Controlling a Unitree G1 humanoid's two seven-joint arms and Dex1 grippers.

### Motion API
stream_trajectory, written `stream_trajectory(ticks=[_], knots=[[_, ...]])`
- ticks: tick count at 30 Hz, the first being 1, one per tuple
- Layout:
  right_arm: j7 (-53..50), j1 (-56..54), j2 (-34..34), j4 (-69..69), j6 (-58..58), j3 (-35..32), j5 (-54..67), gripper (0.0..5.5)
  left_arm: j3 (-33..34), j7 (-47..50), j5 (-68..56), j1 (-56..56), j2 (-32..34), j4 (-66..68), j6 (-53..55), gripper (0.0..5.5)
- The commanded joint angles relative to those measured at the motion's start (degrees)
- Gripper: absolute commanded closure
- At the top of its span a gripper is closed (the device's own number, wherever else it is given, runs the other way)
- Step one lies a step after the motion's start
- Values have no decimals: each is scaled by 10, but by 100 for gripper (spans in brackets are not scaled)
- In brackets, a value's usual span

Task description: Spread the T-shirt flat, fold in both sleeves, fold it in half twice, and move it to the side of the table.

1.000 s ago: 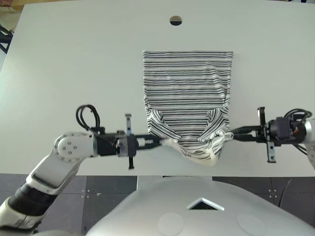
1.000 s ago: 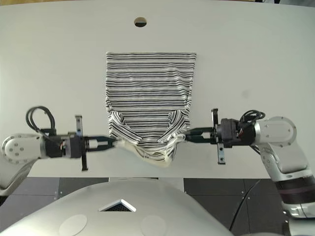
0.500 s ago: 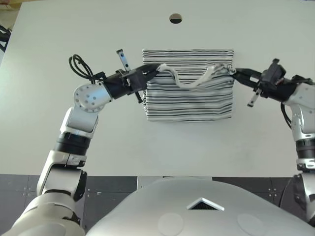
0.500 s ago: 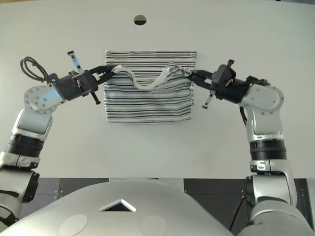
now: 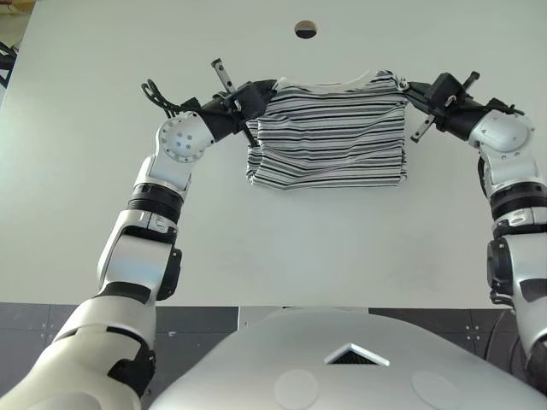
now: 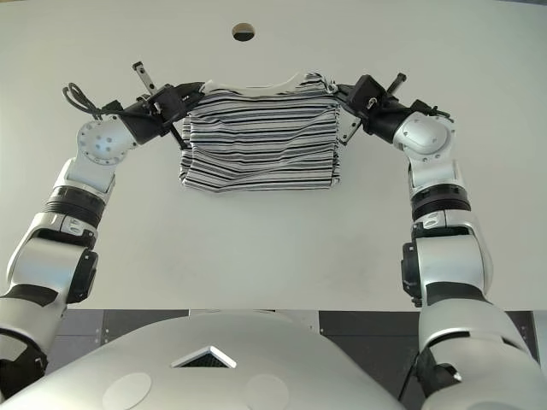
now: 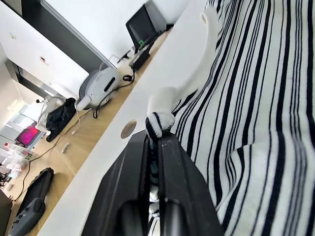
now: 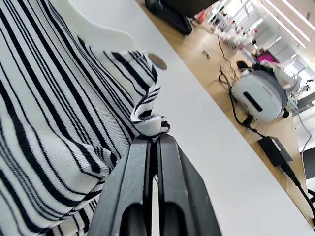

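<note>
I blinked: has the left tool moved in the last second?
Yes. The left tool, gripping the T-shirt, went from the near edge of the table toward the hole.

Left gripper [image 7: 156,141] pinching striped T-shirt [image 7: 256,108] edge (white trim [image 7: 165,101] bunching above jaws); fabric lying rumpled across white table [image 7: 167,59]; round hole [image 7: 128,129] sitting nearby.
</note>
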Motion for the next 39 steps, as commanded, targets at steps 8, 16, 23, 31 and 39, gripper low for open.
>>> stream_trajectory(ticks=[8,16,23,31,39], knots=[[-69,-61,42,96,-7,15,-51,416,-13,94,70,-99,-37,202,12,418],[-194,-73,21,77,-63,37,-117,325,42,148,27,-109,-34,181,-80,348],[-193,-73,-20,31,-160,108,-206,325,-14,-65,-72,42,-29,-117,-116,348],[-173,-95,-45,53,-146,200,-316,325,-144,84,375,67,89,-200,-105,348],[318,48,-92,-211,-24,231,-8,325,-373,309,730,-81,112,-103,-31,348]])
